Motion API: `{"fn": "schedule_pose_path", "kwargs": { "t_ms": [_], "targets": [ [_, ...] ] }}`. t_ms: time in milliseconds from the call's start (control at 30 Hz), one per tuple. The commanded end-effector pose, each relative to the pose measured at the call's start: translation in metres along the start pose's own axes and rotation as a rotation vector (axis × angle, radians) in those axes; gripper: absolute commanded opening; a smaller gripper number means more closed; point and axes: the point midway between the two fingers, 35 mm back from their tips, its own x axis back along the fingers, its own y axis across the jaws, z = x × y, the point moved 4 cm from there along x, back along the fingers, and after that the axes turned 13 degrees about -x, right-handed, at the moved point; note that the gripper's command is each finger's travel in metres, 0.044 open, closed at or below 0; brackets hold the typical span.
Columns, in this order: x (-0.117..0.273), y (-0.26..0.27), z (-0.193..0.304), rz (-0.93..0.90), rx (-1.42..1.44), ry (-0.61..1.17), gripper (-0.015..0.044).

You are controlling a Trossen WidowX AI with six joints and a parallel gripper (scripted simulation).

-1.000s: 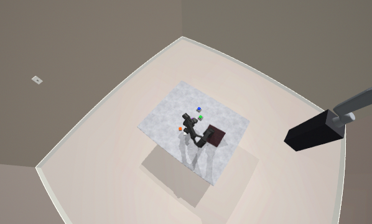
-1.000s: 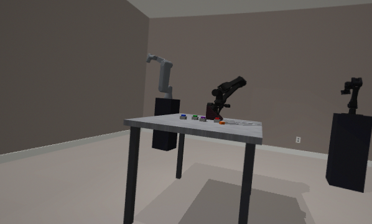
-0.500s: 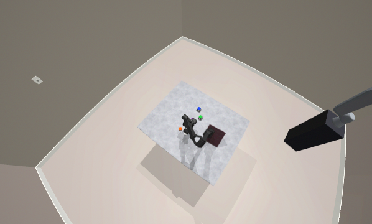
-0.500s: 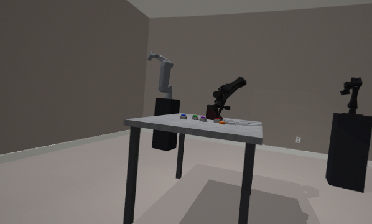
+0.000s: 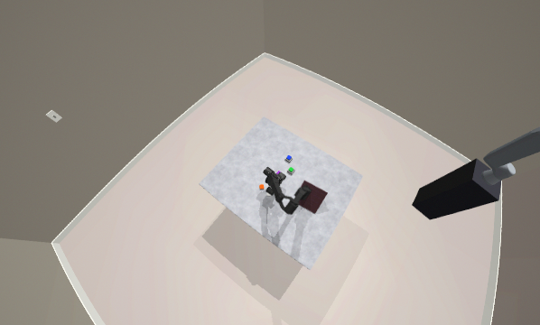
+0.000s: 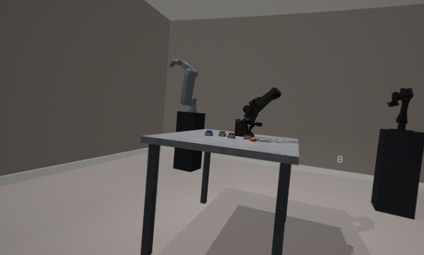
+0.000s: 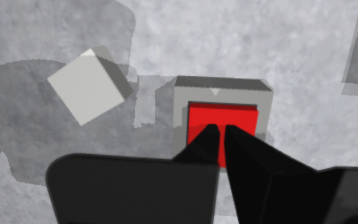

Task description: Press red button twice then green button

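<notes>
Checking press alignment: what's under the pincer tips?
The shut pincer sits over the red button in its grey housing. The button's near edge is hidden behind the tips, so contact can't be confirmed.

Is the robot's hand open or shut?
Shut. The hand has its two black fingers almost together over the red button, with nothing between them.

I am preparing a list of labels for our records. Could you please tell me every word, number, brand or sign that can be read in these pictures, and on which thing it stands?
None: no readable text appears in any view.
The red button and its grey housing carry no lettering.
The white block has plain faces.
The shut gripper shows no brand mark.
The blue button and green button are too small to show any marking.
</notes>
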Motion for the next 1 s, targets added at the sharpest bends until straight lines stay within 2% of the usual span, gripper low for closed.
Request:
{"fn": "schedule_pose_path", "kwargs": {
  "t_ms": [0, 300, 467, 633, 800, 967],
  "targets": [
    [-0.003, -0.001, 0.002, -0.001, -0.01, 0.011, 0.002],
    [-0.003, -0.001, 0.002, -0.001, -0.01, 0.011, 0.002],
    [0.03, -0.002, 0.002, 0.001, -0.009, 0.01, 0.002],
    [0.035, -0.002, 0.002, 0.001, -0.01, 0.011, 0.002],
    [0.091, -0.002, 0.001, 0.003, -0.011, 0.011, 0.002],
    [0.094, -0.003, 0.0, 0.004, -0.011, 0.011, 0.002]
  ]
}}
